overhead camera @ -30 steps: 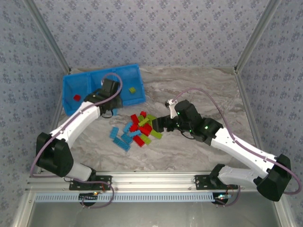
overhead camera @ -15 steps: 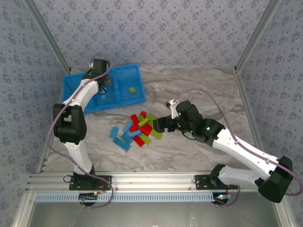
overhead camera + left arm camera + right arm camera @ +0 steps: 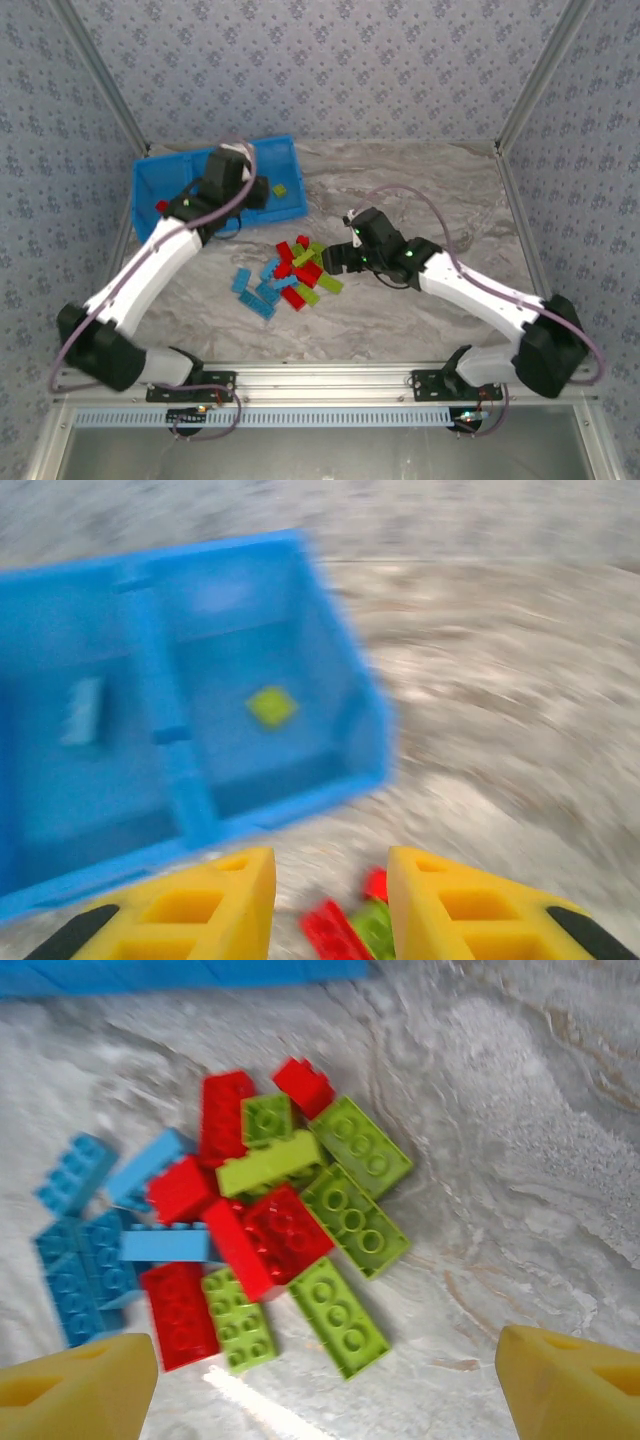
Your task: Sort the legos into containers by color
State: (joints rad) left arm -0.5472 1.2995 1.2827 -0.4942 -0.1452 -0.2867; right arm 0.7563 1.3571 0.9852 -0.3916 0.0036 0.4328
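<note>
Marbled grey table (image 3: 430,190) under patterned walls. The left gripper (image 3: 330,895), fingers parted and empty, hangs near the blue tray (image 3: 355,690) — ahead of it a light blue brick (image 3: 82,710) in the middle compartment, a lime brick (image 3: 271,706) in the right one. The legos (image 3: 280,1220) lie just ahead of the right gripper (image 3: 325,1370), wide open, empty — the nearer arm; its closest lime bricks run diagonally across the fingers' gap

readable text: none | labels, brands, numbers, signs: none legible | stud tops of the small red, light blue and lime plastic bricks (image 3: 285,1230): too blurred to tell any lettering | bright blue rectangular plastic tray (image 3: 150,185): walls plain from above, smeared by blur in the left wrist view
</note>
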